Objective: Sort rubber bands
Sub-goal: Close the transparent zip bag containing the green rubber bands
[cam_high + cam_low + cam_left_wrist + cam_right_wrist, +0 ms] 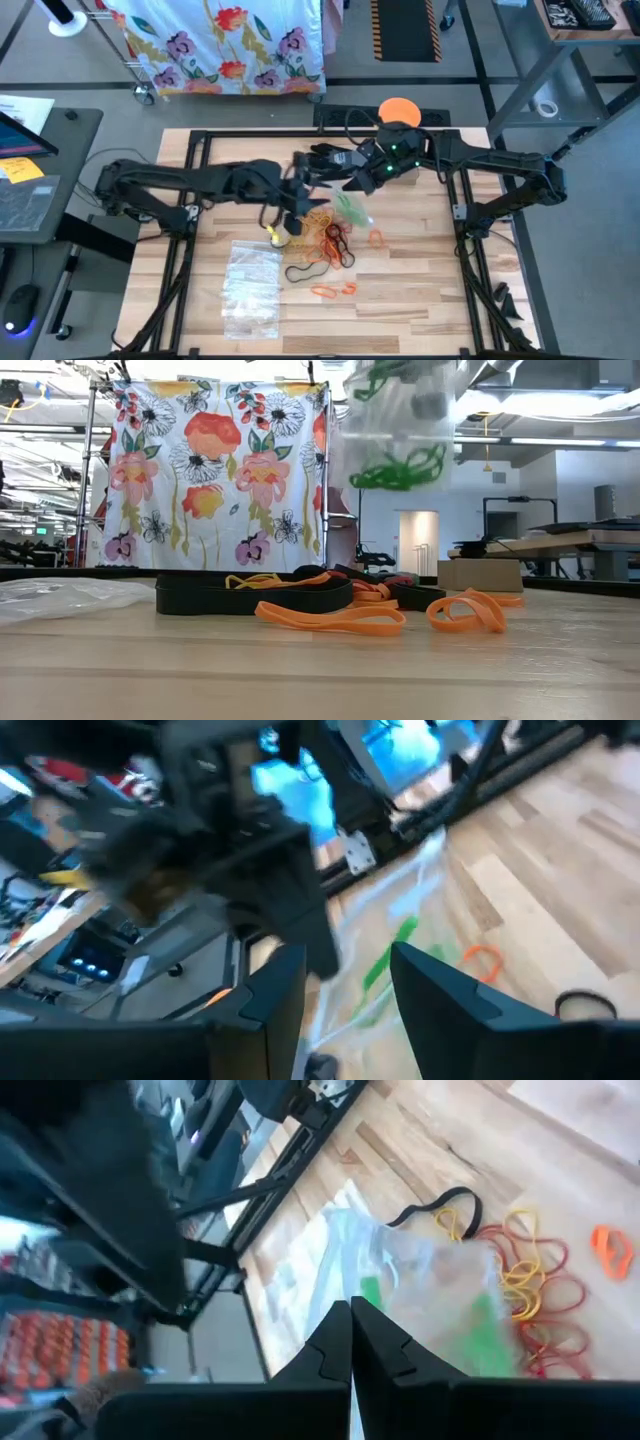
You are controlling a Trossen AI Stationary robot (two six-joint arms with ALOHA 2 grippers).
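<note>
The right gripper [352, 180], clenched on a clear bag [395, 435] holding green bands, hangs at centre frame. The left gripper [345, 985] gapes beside it. Loose rubber bands [330, 245] lie below; a slipping pinch could spill the bag.

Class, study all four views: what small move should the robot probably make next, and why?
Probably lower the left gripper toward the pile of rubber bands for one of another colour. Its fingers stand apart and empty, while the right gripper holds the clear bag of green bands above the table.
</note>
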